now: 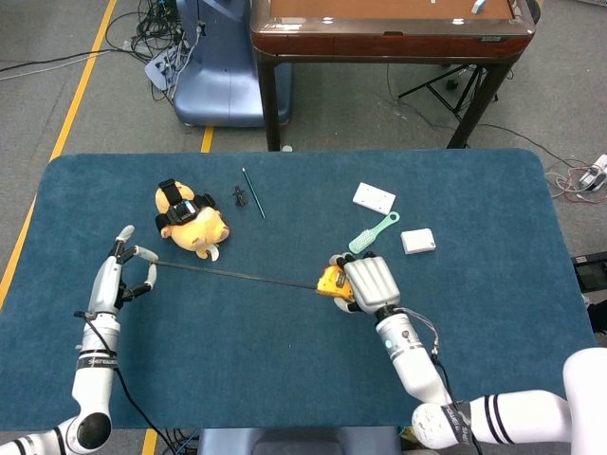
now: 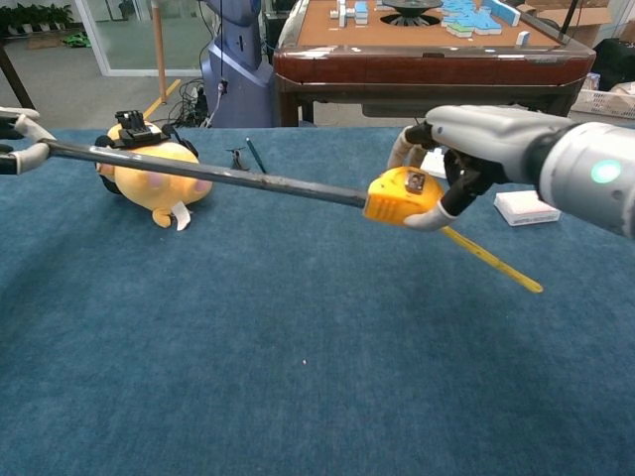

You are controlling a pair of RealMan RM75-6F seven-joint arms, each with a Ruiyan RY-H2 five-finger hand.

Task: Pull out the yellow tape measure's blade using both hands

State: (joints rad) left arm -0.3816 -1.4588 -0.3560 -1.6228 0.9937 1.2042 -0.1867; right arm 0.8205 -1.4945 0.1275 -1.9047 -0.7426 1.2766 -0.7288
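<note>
My right hand (image 1: 370, 283) (image 2: 466, 149) grips the yellow tape measure (image 1: 330, 282) (image 2: 402, 196) above the middle of the table, a yellow strap (image 2: 493, 261) trailing from the case. The dark blade (image 1: 237, 275) (image 2: 208, 175) runs out of it to the left in a long straight line. My left hand (image 1: 119, 275) (image 2: 18, 144) pinches the blade's end near the table's left side; only its fingertips show at the chest view's edge.
A yellow plush toy (image 1: 193, 223) (image 2: 159, 174) with a black strap lies just behind the blade. A pen (image 1: 252, 192), a small black clip (image 1: 239, 197), a green brush (image 1: 372, 232) and two white boxes (image 1: 374, 198) (image 1: 417, 241) lie further back on the blue table (image 1: 285, 379).
</note>
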